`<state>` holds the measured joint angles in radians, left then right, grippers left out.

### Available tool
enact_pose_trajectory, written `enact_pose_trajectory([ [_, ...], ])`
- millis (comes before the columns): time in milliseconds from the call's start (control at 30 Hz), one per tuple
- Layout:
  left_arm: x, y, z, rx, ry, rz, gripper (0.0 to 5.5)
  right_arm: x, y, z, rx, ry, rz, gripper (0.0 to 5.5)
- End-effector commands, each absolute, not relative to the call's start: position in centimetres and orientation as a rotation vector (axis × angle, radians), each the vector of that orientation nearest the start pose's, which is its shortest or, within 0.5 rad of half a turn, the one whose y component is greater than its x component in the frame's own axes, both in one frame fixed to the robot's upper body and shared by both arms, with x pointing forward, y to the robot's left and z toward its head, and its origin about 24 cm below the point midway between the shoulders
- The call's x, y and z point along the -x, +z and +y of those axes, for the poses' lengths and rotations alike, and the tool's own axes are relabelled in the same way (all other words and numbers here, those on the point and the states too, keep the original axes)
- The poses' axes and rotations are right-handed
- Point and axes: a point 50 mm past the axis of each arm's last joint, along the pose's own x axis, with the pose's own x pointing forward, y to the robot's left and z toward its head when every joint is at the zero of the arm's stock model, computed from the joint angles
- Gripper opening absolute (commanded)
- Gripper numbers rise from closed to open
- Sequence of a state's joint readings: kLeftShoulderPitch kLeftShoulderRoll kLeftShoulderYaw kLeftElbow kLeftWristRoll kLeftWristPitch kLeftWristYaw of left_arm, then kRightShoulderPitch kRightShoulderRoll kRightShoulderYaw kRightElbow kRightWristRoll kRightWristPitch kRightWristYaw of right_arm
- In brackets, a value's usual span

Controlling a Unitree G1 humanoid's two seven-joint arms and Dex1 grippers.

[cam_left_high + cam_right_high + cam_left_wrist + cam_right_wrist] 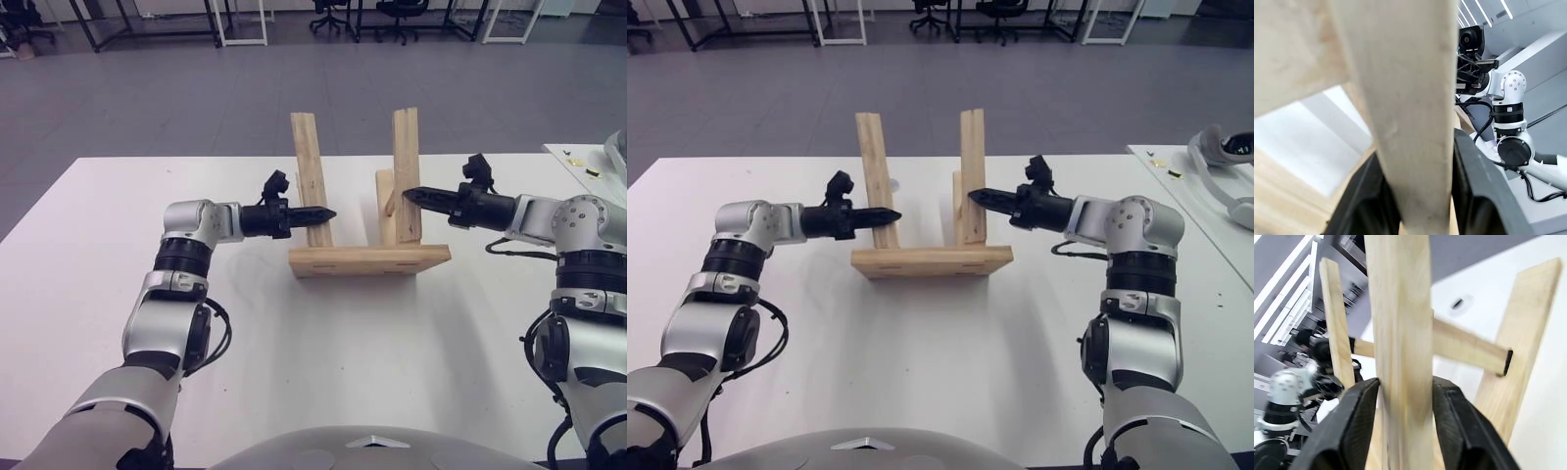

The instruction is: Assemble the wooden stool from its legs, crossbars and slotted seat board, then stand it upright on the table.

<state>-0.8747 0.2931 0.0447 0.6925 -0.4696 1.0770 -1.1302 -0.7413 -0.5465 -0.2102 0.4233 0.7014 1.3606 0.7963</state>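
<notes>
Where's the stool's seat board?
In the eye views the seat board is held tilted in the air above the middle of the table, legs up; the left gripper clamps the left leg and the right gripper the right leg above it.

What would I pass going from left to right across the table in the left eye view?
First the left gripper, then the left stool leg, the right stool leg, the right gripper.
</notes>
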Motion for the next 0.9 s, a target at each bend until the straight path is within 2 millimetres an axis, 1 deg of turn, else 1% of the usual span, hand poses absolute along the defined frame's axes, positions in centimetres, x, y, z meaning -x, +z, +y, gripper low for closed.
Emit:
enact_pose_trajectory([
  [33, -35.3, 12.2, 12.0, 0.604, -1.124, 0.68, 2.18, -31.4, 13.9, -19.3, -0.73, 0.947, 0.782, 2.69],
  [133, -35.4, 12.7, 13.1, 0.543, -1.125, 0.618, 2.7, -31.5, 15.7, -19.8, -0.746, 1.008, 0.706, 3.28],
  [200, -35.4, 13.0, 14.2, 0.538, -1.108, 0.585, 3.11, -31.6, 16.3, -20.4, -0.734, 1.016, 0.666, 3.74],
  [267, -35.2, 13.4, 15.5, 0.5, -1.116, 0.557, 3.26, -31.5, 17.0, -21.3, -0.713, 1.025, 0.625, 3.78],
  [333, -34.7, 13.6, 16.6, 0.439, -1.141, 0.547, 3.26, -31.2, 17.5, -22.5, -0.676, 1.026, 0.601, 3.78],
  [400, -34.0, 13.4, 17.4, 0.398, -1.169, 0.552, 3.26, -31.0, 17.2, -23.7, -0.64, 0.997, 0.618, 3.78],
  [500, -33.6, 13.0, 17.7, 0.366, -1.189, 0.562, 3.26, -31.1, 15.7, -24.5, -0.631, 0.938, 0.677, 3.78],
  [567, -33.6, 13.0, 17.7, 0.363, -1.188, 0.554, 3.26, -31.4, 13.9, -24.7, -0.658, 0.844, 0.749, 3.78],
  [633, -33.7, 13.1, 17.6, 0.364, -1.185, 0.544, 3.26, -31.5, 11.1, -24.8, -0.679, 0.718, 0.848, 3.78],
  [700, -33.8, 13.1, 17.4, 0.361, -1.189, 0.539, 3.26, -31.4, 9.3, -24.6, -0.689, 0.662, 0.904, 3.78],
  [733, -33.8, 13.1, 17.4, 0.358, -1.192, 0.54, 3.26, -31.2, 9.0, -24.5, -0.698, 0.672, 0.906, 3.78],
  [800, -33.6, 13.0, 17.4, 0.357, -1.197, 0.543, 3.26, -31.0, 9.6, -25.0, -0.69, 0.729, 0.877, 3.78],
  [867, -33.4, 12.9, 17.4, 0.35, -1.215, 0.538, 3.26, -30.9, 11.1, -26.5, -0.688, 0.77, 0.804, 3.78],
  [900, -33.3, 12.8, 17.4, 0.328, -1.233, 0.527, 3.26, -30.9, 12.4, -27.4, -0.688, 0.789, 0.751, 3.78],
])
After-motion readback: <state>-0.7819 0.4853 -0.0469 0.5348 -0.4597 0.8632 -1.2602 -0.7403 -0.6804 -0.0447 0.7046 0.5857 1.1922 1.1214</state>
